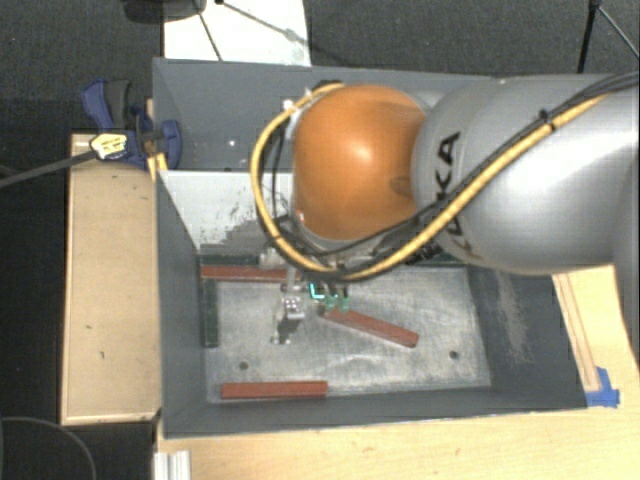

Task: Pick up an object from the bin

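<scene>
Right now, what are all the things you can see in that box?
bin: one, grey, middle of the view
back stick: one, reddish brown, lying flat at the bin's back left
slanted stick: one, reddish brown, middle of the floor
front stick: one, reddish brown, along the near wall
dark stick: one, blackish, by the left wall
arm: one, silver, orange cover, yellow cable, from the right
gripper: one, low over the middle, beside the slanted stick

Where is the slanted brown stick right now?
The slanted brown stick lies mid-bin, to the view's right of the gripper, behind the front-wall stick.
</scene>
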`<state>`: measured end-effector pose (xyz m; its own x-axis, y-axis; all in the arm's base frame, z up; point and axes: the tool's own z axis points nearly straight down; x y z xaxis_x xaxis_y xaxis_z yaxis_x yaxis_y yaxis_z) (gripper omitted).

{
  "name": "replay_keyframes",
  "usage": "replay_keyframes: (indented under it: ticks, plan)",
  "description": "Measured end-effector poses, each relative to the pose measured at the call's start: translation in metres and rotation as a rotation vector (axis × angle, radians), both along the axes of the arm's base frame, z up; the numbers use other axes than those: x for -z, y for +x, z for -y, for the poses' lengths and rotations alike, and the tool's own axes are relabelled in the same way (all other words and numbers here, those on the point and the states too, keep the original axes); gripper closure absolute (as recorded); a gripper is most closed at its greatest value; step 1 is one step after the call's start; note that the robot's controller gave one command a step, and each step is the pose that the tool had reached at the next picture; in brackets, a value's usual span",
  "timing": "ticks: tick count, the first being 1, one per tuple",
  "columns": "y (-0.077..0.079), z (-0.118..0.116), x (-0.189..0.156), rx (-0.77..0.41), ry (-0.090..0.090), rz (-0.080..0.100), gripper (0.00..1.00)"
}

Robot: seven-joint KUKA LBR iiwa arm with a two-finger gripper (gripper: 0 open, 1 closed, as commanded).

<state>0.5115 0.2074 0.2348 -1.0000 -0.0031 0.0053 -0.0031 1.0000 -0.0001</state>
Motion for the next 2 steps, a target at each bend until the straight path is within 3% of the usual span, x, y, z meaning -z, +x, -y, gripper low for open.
replay_keyframes:
  ticks: [1, 2]
  plan:
    - [0.002, 0.001, -0.004, 0.005, 0.002, 0.007, 0.00]
    - [0.040, 0.023, 0.026, -0.080, 0.004, 0.014, 0.00]
